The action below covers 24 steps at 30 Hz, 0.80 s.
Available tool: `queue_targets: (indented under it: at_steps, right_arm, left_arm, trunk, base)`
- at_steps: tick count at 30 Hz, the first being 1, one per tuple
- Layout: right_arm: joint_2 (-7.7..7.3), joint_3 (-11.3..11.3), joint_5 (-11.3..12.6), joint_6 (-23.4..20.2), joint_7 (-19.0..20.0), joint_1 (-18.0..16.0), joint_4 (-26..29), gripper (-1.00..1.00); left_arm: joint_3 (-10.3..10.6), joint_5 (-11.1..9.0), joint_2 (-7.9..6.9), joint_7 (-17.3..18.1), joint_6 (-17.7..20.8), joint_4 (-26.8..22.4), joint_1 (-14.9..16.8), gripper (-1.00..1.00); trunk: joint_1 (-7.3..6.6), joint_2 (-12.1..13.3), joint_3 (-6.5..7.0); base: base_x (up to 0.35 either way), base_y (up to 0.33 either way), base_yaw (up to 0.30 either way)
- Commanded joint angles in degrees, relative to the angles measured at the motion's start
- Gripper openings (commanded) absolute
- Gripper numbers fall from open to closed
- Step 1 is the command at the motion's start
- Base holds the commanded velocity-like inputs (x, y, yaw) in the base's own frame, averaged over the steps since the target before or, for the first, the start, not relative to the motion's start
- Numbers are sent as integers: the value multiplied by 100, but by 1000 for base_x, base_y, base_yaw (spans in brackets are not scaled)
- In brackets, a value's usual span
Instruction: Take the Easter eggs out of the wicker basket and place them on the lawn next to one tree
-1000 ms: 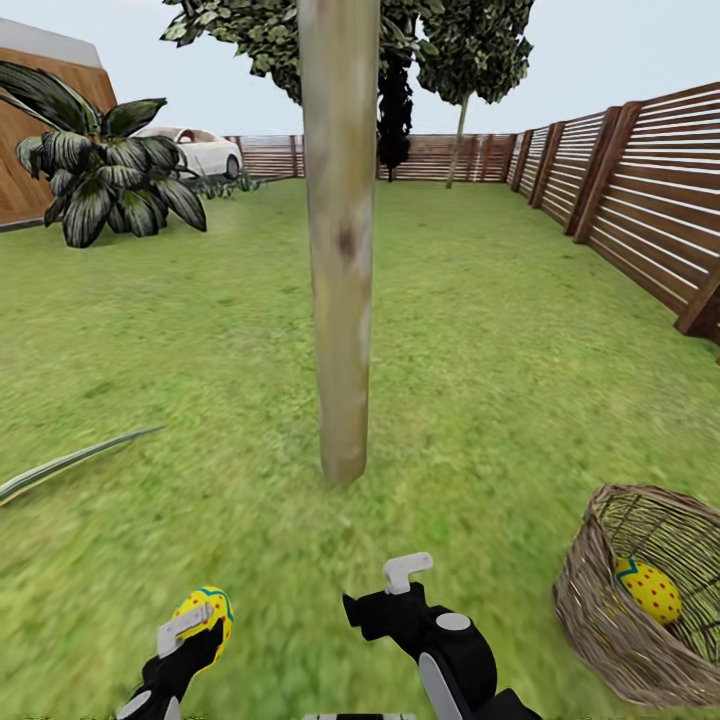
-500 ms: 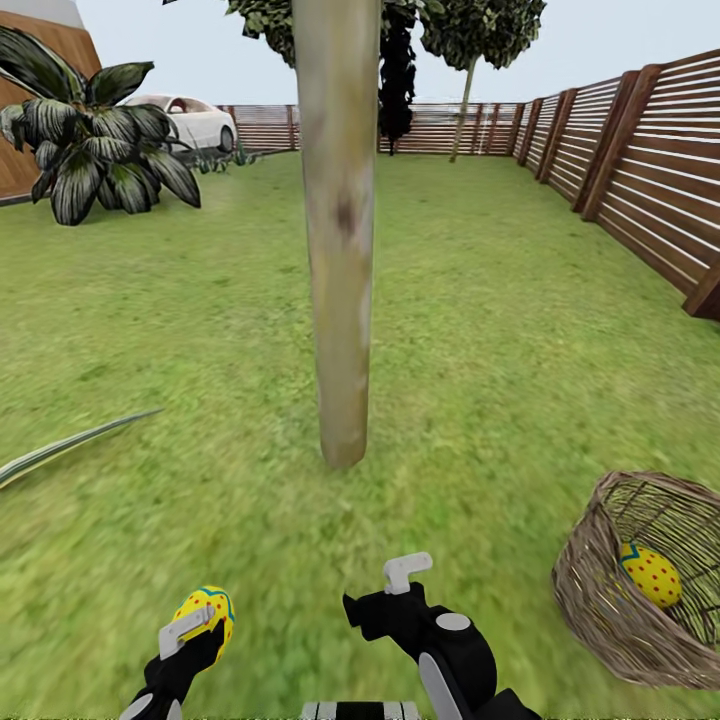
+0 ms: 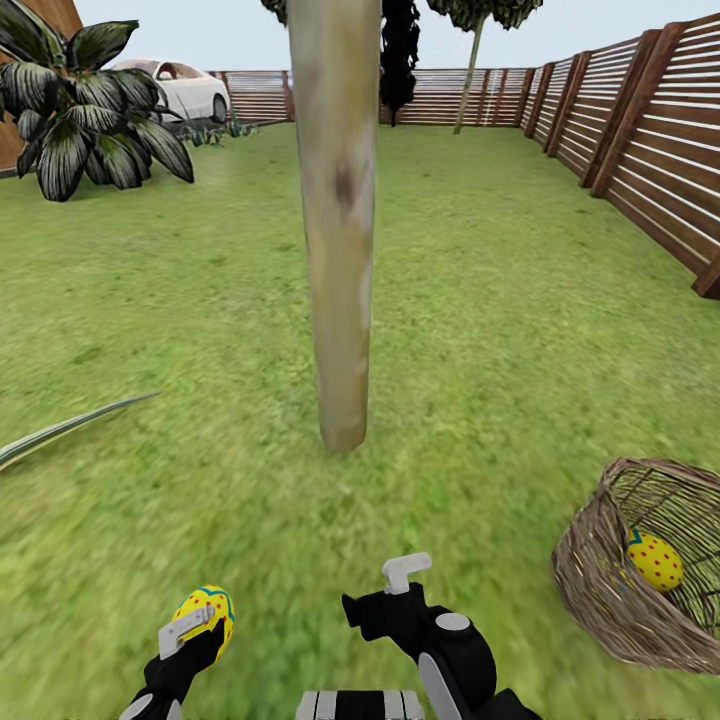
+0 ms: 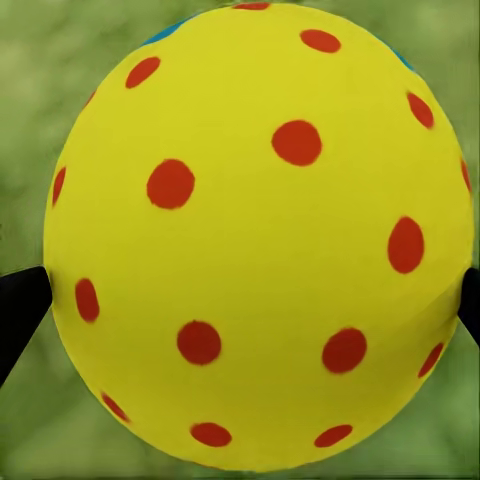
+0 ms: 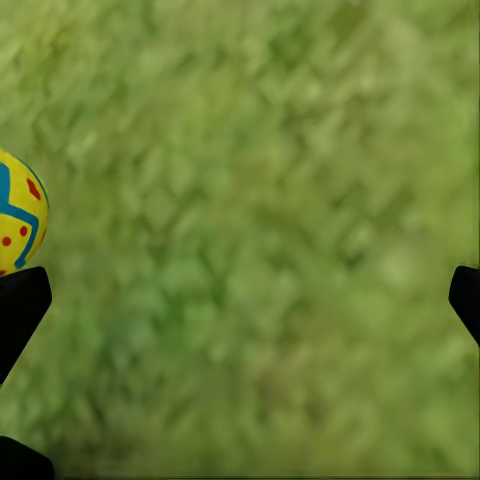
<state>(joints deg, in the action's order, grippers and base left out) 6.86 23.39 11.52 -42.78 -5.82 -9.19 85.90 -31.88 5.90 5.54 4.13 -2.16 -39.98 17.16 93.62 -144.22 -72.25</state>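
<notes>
One smooth dotted egg [image 4: 255, 235] in left fingers [image 3: 185, 628], woven round basket [image 3: 600, 590]

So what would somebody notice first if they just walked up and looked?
Probably the tall tree trunk standing in the middle of the lawn. Next comes the yellow egg with red dots, pinched in the left gripper low in the head view. Another egg lies in the wicker basket, tipped on the grass to the right, while the right gripper is open over bare grass.

Black arms [image 3: 440, 640], pale grey fingertips [image 3: 405, 570], grey discs.
</notes>
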Motion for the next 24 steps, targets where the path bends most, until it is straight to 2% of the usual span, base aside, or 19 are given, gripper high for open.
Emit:
queue_targets:
  at_steps: [1, 11, 18, 24]
  right_arm:
    - [-1, 7, 61, -20, -60, -4, 6, 100]
    - [-1, 16, 53, -20, -55, -4, 6, 100]
    - [-1, 16, 52, -20, -55, -4, 6, 100]
    - [-7, 185, 45, -20, -59, -4, 6, 100]
  left_arm:
    - [-46, 60, 9, 43, -18, -1, 6, -100]
    - [-46, 60, 9, 44, -18, -1, 6, -100]
    - [-45, 44, 9, 46, -6, -39, -5, -100]
    - [-44, 43, 9, 44, -4, -26, -3, -100]
  trunk:
    - [1, -3, -27]
    - [27, -17, -249]
    - [27, -17, -249]
    - [27, -17, -249]
  base:
    - [0, 0, 0]
    - [0, 0, 0]
    - [9, 0, 0]
    - [197, 0, 0]
